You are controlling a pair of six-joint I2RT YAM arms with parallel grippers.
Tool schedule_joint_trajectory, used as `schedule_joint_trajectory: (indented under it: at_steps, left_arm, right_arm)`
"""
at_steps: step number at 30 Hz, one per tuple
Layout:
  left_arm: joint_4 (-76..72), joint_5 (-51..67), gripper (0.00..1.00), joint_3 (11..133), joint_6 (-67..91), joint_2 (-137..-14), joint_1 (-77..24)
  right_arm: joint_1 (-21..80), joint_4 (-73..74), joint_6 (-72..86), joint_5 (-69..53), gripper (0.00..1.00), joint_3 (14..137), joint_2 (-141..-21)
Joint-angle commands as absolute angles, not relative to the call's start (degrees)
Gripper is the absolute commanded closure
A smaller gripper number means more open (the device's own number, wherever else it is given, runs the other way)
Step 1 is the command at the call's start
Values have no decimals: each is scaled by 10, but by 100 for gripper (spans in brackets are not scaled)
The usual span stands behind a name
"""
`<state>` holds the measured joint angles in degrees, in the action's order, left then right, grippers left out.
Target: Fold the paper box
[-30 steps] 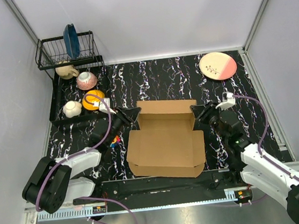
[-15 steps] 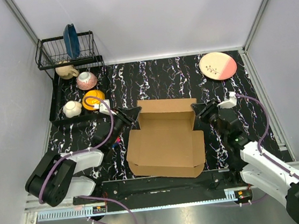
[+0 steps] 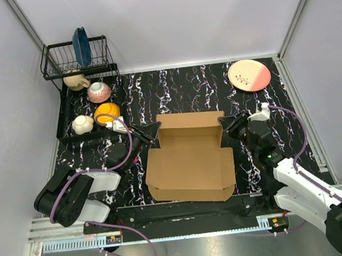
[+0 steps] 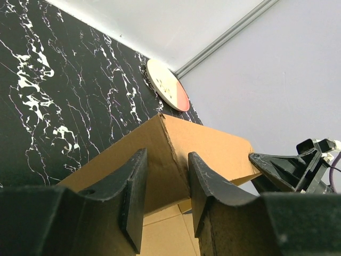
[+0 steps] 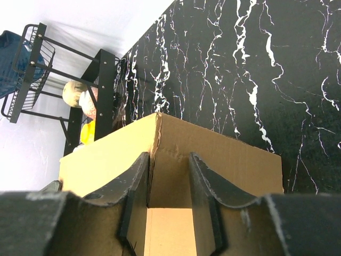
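Note:
The paper box [image 3: 190, 163] is plain brown cardboard lying in the middle of the black marble mat, with its back wall raised and its front flaps spread flat. My left gripper [image 3: 153, 132] is at the box's back left corner. In the left wrist view its jaws [image 4: 166, 157] stand apart, with the box's corner [image 4: 213, 149] between and just beyond them. My right gripper [image 3: 226, 125] is at the back right corner. In the right wrist view its jaws [image 5: 168, 158] stand apart and straddle the corner panel [image 5: 224, 154].
A black dish rack [image 3: 76, 58] at the back left holds a blue plate [image 3: 81, 47], a mug [image 3: 76, 81], a pink bowl [image 3: 99, 91], an orange bowl [image 3: 106, 112] and a white cup [image 3: 83, 123]. A pink plate [image 3: 249, 74] lies back right. A small coloured object [image 3: 131, 160] lies left of the box.
Both grippers have stayed about where they were at the box's back corners. The left arm's elbow has shifted right. The box lies about where it was.

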<state>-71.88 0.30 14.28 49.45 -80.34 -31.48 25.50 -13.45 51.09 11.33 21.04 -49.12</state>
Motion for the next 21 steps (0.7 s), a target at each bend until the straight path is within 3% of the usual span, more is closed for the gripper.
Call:
schedule_joint_trajectory:
  at_steps: [1,9,21]
  left_arm:
    - [-582,40,65,109,486,-816,-326]
    - [-487,40,46,156,478,-752,-326]
    - [-402,17,37,200,455,-715,-326]
  right_arm:
    - [256,68,497,108,61,180,-508]
    - [255,160,410,162,35,290,-447]
    - [256,218,333,150,27,418,-423]
